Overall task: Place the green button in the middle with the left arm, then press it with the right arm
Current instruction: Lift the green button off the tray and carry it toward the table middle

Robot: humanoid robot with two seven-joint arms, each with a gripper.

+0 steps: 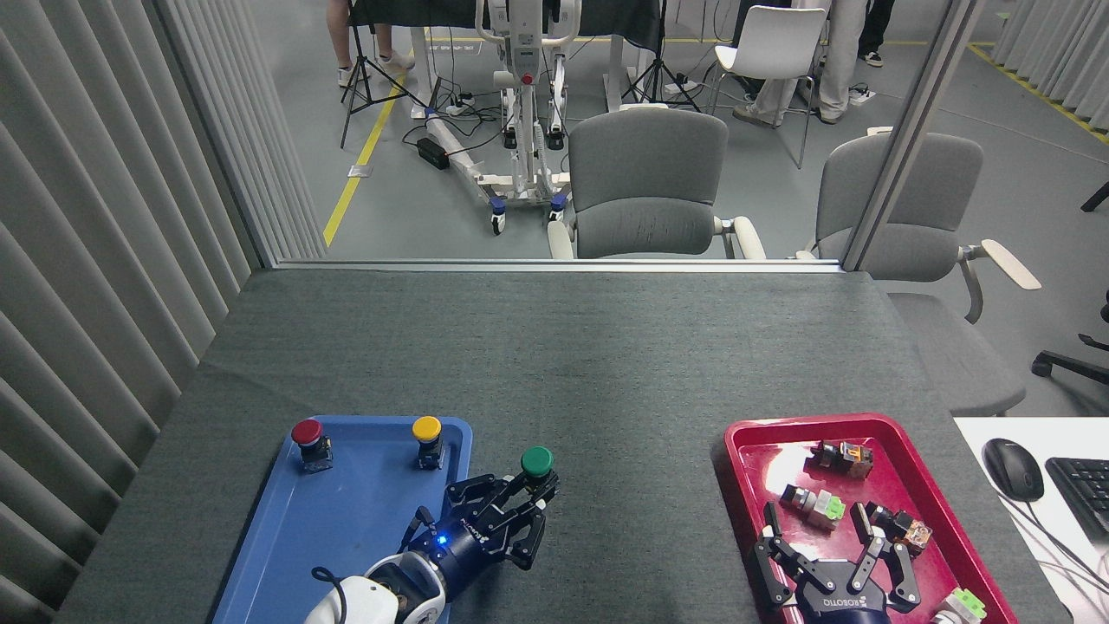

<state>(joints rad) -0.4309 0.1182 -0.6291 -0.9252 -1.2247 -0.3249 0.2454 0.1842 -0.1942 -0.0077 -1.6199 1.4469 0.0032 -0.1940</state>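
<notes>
The green button (537, 462) has a round dark-green cap on a blocky base. My left gripper (530, 496), black with a blue light and a white wrist, is shut on it just past the right edge of the blue tray (286, 555). It is held over the dark grey cloth of the middle (624, 485). My right gripper (821, 555), black with ROBOTIQ lettering, stands open low over the red tray (754, 433), its fingers spread with nothing between them.
A red-capped button (307, 435) and a yellow-capped button (426, 432) stand at the back of the blue tray. Several small switch parts lie in the red tray. A mouse (1012, 468) and a keyboard (1083, 490) sit on a white desk at right.
</notes>
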